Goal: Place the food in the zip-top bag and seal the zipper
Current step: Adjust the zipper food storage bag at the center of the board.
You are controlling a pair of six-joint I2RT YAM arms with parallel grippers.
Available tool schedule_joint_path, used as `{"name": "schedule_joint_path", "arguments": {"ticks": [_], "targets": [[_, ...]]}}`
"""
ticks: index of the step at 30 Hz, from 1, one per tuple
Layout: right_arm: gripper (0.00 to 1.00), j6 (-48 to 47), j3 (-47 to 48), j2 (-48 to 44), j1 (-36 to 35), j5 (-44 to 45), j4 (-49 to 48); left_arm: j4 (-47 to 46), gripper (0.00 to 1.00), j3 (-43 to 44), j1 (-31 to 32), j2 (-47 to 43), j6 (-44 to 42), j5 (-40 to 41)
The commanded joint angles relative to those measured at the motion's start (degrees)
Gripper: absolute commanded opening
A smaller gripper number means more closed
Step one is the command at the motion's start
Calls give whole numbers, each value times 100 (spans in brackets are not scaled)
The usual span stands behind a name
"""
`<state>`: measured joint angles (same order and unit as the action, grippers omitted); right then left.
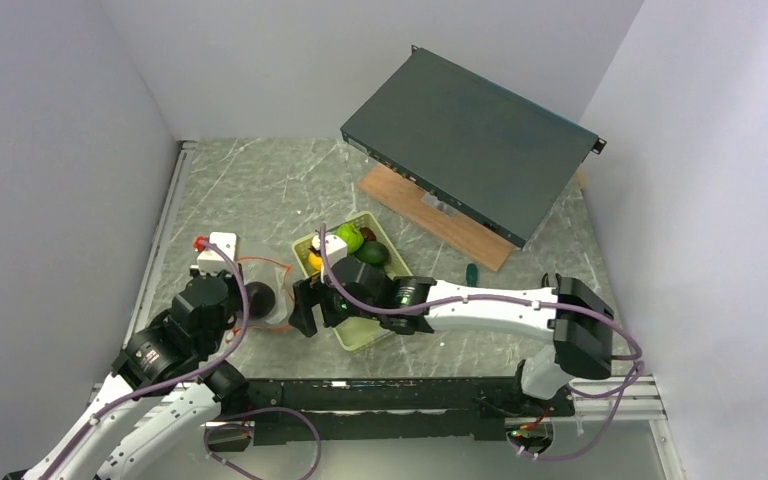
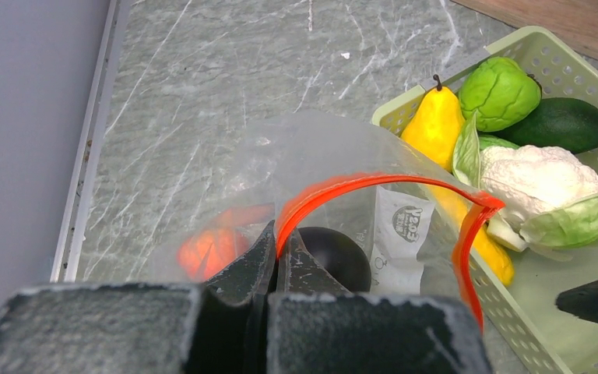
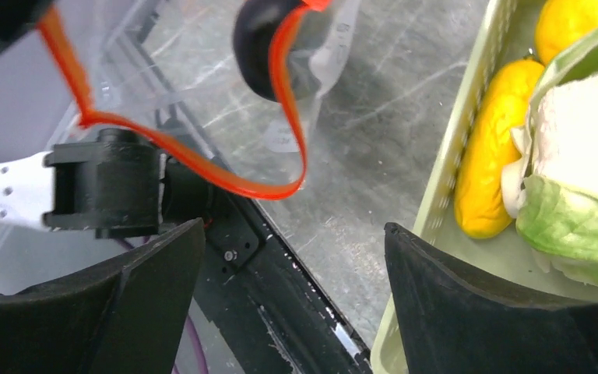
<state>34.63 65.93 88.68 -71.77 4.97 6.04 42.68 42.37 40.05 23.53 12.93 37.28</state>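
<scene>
In the zip-top bag sit one eggplant and one peach; left hand clamps its zipper, right hand gapes empty.

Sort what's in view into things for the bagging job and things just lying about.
Job: zip-top bag, its zipper, cauliflower, green pepper, left gripper shut on the bag's rim.
Lying about: basket (only holds the food), dark metal box, wooden board.

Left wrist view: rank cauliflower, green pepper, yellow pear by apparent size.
1. cauliflower: largest, though it is also nearest the camera.
2. green pepper and yellow pear: these look alike in size. The pear is partly hidden, so they are not ranked against each other.
</scene>
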Motion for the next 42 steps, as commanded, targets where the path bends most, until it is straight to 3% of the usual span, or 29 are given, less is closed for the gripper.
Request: {"name": "schedule_joint_path", "arguments": {"ticks": [1,5,14,18,22,25,27,30,34,37,42], "targets": [[82,681,227,239,9,346,-287,-128,0,34,2,86,23,131],[71,954,289,509,8,274,-422,-128,0,33,-3,107,22,131],[59,1260,417,1016,9,105,-532,-123,0,35,2,93,27,97],[45,1335,531,1068,11,186,-537,-80,0,86,2,10,77,-27],[16,1286,887,1071,18,91,-301,51,0,196,-3,39,168,-128],[0,1216,1096,843,78,-39,-77,709,0,669,-6,248,625,-341],[0,1218,1281,713,252,-409,175,1628,0,1414,1,547,1287,-439],[0,1412,1496,577,674,-1724,306,2883,0,2687,-1,1038,2066,-755],[0,1889,1471,545,1197,-3506,178,3599,0,3841,-5,1554,2349,-1419],[0,1950,1489,635,1369,-3964,200,3363,0,3460,-3,1612,2404,-1459],[0,1310,1817,1167,1427,-3347,1097,2143,0,1527,-57,1743,2398,-1569]]}}
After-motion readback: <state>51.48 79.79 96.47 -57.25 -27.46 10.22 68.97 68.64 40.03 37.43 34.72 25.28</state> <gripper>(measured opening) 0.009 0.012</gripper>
